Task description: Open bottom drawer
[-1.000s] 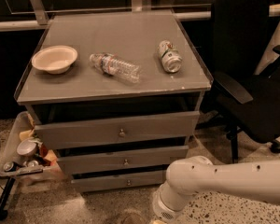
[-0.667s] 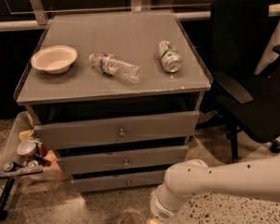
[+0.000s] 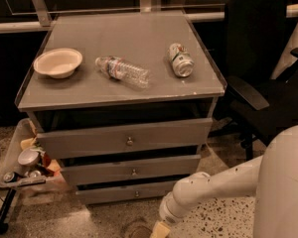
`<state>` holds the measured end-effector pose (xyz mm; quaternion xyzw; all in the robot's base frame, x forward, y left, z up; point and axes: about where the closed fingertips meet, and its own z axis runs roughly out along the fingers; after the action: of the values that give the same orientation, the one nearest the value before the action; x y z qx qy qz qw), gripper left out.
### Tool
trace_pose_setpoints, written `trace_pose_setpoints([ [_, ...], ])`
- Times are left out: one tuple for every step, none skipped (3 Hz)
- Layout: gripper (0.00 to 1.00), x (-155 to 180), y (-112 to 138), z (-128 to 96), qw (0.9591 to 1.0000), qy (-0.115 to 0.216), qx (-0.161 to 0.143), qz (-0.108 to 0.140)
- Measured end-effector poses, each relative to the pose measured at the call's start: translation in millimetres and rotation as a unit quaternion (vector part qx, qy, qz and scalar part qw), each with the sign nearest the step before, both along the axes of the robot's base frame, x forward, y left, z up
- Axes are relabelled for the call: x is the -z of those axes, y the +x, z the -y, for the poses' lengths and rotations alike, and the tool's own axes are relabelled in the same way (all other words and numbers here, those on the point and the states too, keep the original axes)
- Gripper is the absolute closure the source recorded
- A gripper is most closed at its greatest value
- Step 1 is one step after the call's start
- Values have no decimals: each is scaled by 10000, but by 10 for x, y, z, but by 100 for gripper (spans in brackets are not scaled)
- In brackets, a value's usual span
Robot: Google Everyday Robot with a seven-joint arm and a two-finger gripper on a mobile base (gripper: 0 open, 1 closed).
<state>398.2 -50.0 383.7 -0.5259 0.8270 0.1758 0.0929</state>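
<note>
Bottom drawer (image 3: 109, 196): lowest grey front, not yet pulled out, small knob (image 3: 136, 194) at centre. Gripper (image 3: 158, 230): at the frame's lower edge, 5 o'clock of the knob, apart from it; open or closed cannot be told. Risks: the tiny knob is easily missed or slipped off, and the middle drawer (image 3: 104, 173) at 12 o'clock could be grabbed by mistake.

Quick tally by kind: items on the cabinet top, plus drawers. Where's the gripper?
Bowl: 1
Bottle: 1
Can: 1
Drawers: 3 (top drawer, middle drawer, bottom drawer)
Total: 6
Gripper low by the floor, in front of the bottom drawer.
</note>
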Motion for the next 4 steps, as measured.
trace_pose_setpoints([
  [0, 50, -17, -7, 10000, 17, 15, 1],
  [0, 456, 179, 7, 9998, -12, 214, 53],
  [0, 943, 406, 93, 9989, -8, 422, 185],
  [0, 1331, 817, 192, 9976, -127, 547, 399],
])
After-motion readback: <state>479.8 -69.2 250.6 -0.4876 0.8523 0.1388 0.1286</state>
